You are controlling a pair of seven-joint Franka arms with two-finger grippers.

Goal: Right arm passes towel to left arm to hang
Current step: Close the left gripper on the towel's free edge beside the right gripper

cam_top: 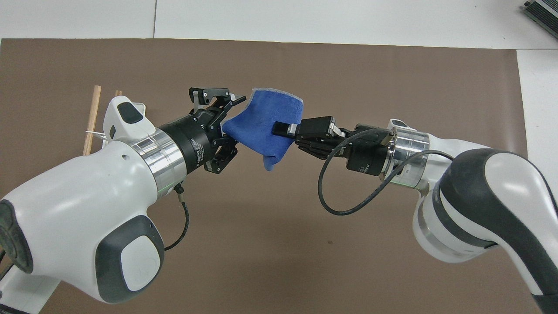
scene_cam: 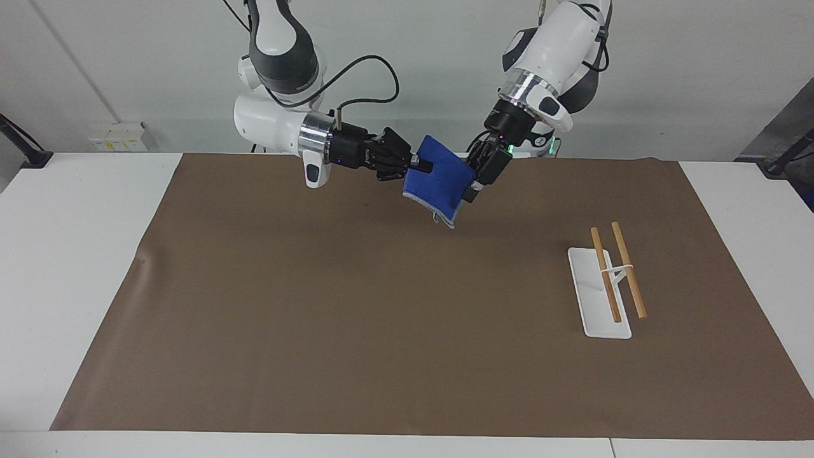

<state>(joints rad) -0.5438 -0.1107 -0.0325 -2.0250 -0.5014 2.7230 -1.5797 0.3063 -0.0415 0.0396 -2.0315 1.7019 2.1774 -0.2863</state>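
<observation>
The bright blue towel (scene_cam: 439,181) (cam_top: 266,126) hangs in the air between the two grippers, over the middle of the brown mat. My right gripper (scene_cam: 423,166) (cam_top: 279,129) is shut on the towel edge toward the right arm's end. My left gripper (scene_cam: 474,184) (cam_top: 233,120) straddles the other edge. Its jaws are partly closed, with a gap still showing between them and the cloth.
A white rack (scene_cam: 601,299) with two wooden rods (scene_cam: 626,267) (cam_top: 92,117) stands on the brown mat (scene_cam: 381,318) toward the left arm's end. In the overhead view the left arm covers most of the rack. A black cable loops from the right wrist.
</observation>
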